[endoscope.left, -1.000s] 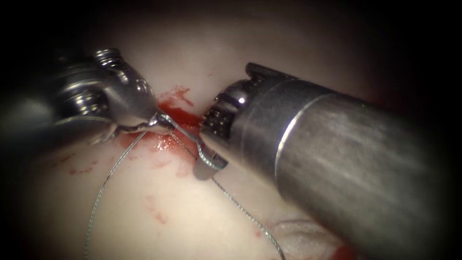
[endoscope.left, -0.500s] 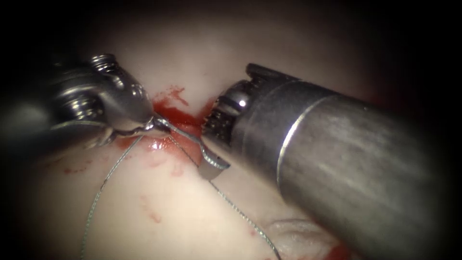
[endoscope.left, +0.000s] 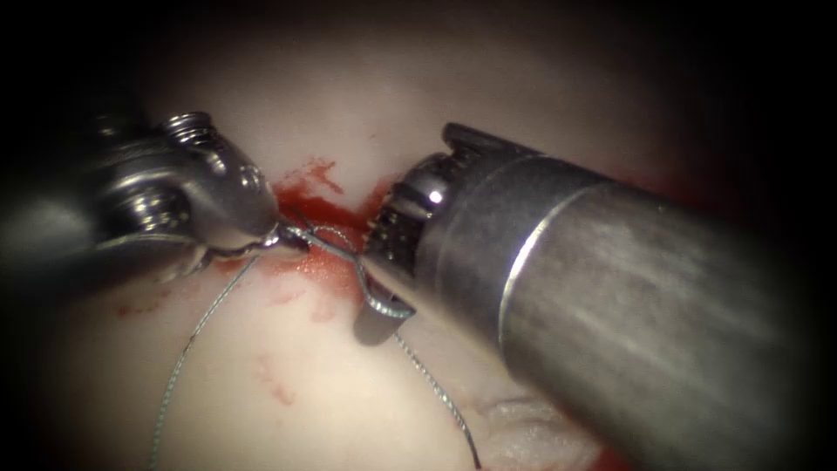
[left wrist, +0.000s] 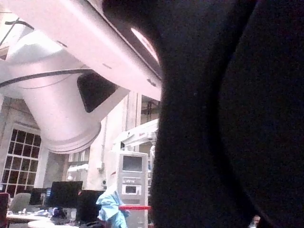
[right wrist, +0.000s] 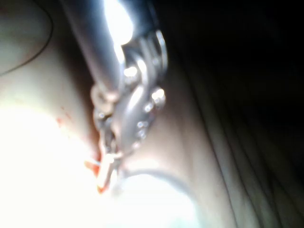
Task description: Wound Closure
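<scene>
On the pale tissue [endoscope.left: 305, 401], red fluid [endoscope.left: 318, 208] marks the cut between the two tools. My left tool [endoscope.left: 281, 235] comes in from the left, its jaws shut on the thread just left of the cut. From there the thread [endoscope.left: 187, 349] makes a small slack loop, then wraps around the lower jaw of my right tool [endoscope.left: 370, 281]. That tool's jaws stand open, the toothed face of the upper one showing. Two strands of thread trail down across the tissue. The right wrist view shows my left tool [right wrist: 107, 168] at the red fluid.
The thick shaft of the right tool [endoscope.left: 628, 314] covers the tissue on the right of the cut. A raised fold of tissue [endoscope.left: 523, 427] lies beside it near the front edge. Faint red smears [endoscope.left: 279, 379] dot the tissue left of the cut.
The left tool's jaws have dropped slightly. The thread between the two tools has gone slack into a small loop. The trailing strand on the right has swung leftward.
</scene>
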`<state>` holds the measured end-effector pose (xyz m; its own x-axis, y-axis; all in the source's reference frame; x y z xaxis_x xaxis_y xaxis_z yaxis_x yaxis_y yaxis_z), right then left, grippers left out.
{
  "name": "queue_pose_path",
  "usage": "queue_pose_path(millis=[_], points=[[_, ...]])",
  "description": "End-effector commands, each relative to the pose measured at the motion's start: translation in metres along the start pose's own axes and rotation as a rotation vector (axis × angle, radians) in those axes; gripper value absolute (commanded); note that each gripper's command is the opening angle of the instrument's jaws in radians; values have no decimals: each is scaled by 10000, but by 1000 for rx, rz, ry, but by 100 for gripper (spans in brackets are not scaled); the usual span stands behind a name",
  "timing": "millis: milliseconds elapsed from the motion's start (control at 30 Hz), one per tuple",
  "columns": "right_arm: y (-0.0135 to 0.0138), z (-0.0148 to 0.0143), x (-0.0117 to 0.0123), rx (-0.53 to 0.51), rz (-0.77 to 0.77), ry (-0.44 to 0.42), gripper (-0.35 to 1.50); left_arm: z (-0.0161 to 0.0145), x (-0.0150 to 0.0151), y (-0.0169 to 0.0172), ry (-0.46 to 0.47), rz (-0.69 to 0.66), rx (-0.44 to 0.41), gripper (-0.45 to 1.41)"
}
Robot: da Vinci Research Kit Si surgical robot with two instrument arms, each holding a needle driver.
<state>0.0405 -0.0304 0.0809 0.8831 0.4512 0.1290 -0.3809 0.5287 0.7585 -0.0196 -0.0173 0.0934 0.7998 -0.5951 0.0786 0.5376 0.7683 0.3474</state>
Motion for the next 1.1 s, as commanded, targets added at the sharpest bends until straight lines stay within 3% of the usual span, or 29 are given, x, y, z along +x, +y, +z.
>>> queue_pose_path(millis=[33, 733, 1100], points=[[1, -1, 11, -3, -1, 0, 44, -5, -12, 5, -8, 0, 0, -45], [14, -6, 0, -2, 53, -9, 34, -6, -12, 4, -4, -2, 0, -45], [17, -6, -7, -55, 107, -42, 26, -2, -10, 0, 36, 1, -15, -45]])
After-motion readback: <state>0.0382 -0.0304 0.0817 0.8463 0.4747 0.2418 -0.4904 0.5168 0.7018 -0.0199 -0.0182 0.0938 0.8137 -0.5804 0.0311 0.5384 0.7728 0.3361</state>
